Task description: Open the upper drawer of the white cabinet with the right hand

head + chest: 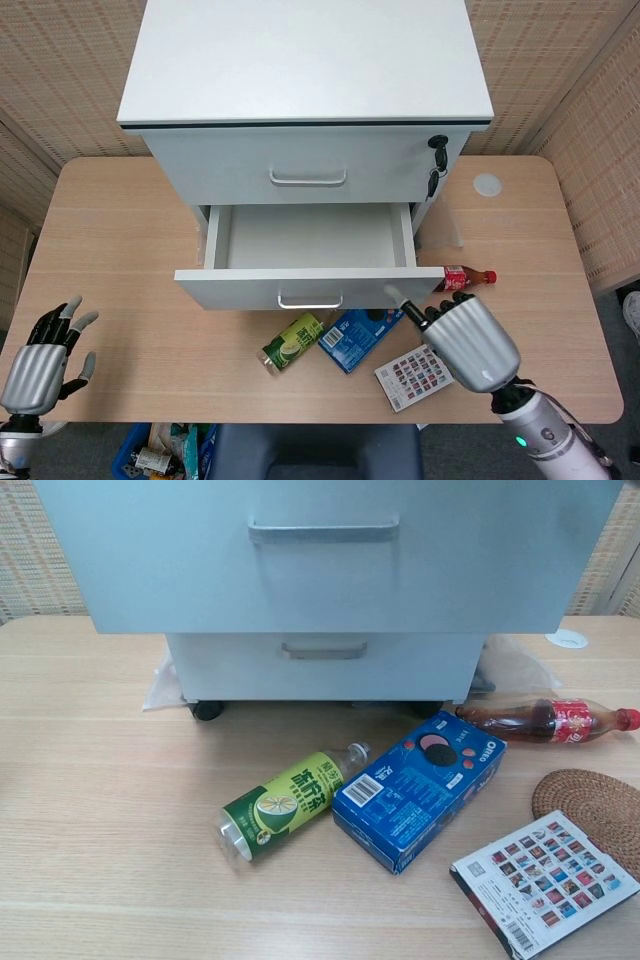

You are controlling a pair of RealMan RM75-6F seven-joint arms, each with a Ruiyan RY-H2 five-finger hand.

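From the head view, the white cabinet (pixel 305 60) stands at the back of the wooden table (pixel 120 230), and there is a question to settle. The keyed drawer (pixel 220 160) right under its top is closed. The drawer below it, the open drawer (pixel 310 235), is pulled well out and shows nothing inside. Which one counts as "upper" is a judgement call; if it is the open one, the job looks done.

The right hand (pixel 468 340) hovers in front of the cabinet, off the open drawer's right corner, holding nothing, one finger (pixel 415 315) stretched toward the front panel, the others curled. The left hand (pixel 40 360) waits far to the cabinet's left with fingers spread, also holding nothing.

The drawer should be rigid and light. The slim bar handle (pixel 308 180) at its centre is the place to hook, and its smooth metal could slip.

In the chest view neither hand shows. The pulled-out front (pixel 200 570) looms over the bottom drawer (pixel 322 665). Clutter lies in front of the cabinet: a green bottle (pixel 285 800) touching a blue biscuit box (pixel 420 785), and a cola bottle (pixel 535 718) by the cabinet's right foot. Further right are a woven coaster (pixel 590 805) and a printed booklet (pixel 545 880). Room below the drawer is tight, so pulling straight out looks wisest.
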